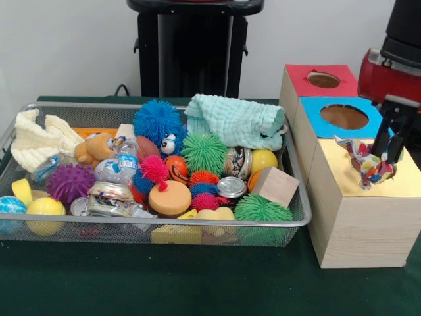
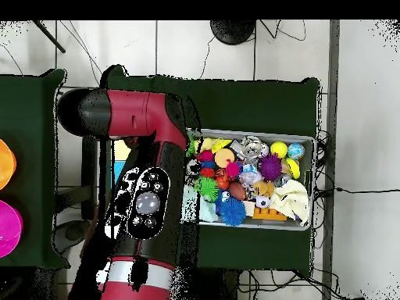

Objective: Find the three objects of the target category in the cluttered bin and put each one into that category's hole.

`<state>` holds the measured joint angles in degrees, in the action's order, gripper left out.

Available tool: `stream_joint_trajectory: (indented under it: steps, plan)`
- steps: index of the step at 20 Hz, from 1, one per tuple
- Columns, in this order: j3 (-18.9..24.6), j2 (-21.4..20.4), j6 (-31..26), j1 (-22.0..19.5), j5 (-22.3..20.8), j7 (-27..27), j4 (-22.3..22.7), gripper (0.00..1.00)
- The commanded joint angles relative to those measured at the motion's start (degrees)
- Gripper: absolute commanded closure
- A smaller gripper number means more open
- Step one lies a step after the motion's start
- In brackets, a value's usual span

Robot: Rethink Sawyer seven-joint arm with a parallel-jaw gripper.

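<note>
The wire-mesh bin (image 1: 197,224) fills the left and middle of the front view, heaped with toys, cans and cloths. It also shows in the overhead view (image 2: 313,142). To its right stands the yellow-topped wooden box (image 1: 339,178). My gripper (image 1: 388,157) comes down from the upper right over that box's far right part. It is shut on a crumpled multicoloured wrapper (image 1: 362,161), which sits right at the hole and covers most of it. In the overhead view my arm (image 2: 144,195) hides the gripper and the boxes.
Behind the yellow box stand the blue-topped box (image 1: 329,105) and the red-topped box (image 1: 299,76), each with a round hole. The bin holds spiky balls (image 1: 204,151), a mint cloth (image 1: 237,122), a cream cloth (image 1: 36,138), a wooden cube (image 1: 276,185) and cans (image 1: 231,187).
</note>
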<state>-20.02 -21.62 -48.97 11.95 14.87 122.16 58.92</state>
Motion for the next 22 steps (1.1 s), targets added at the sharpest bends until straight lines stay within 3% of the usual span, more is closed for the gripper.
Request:
stream_joint_trajectory:
  steps: [1,12,22]
  plan:
    - [9.0,0.6,-1.1,-1.4,2.1,5.4,11.5,1.0]
    - [10.5,1.0,-0.4,-2.2,2.6,6.7,15.2,1.0]
    - [13.8,-0.1,0.7,-2.8,7.8,7.8,20.2,1.0]
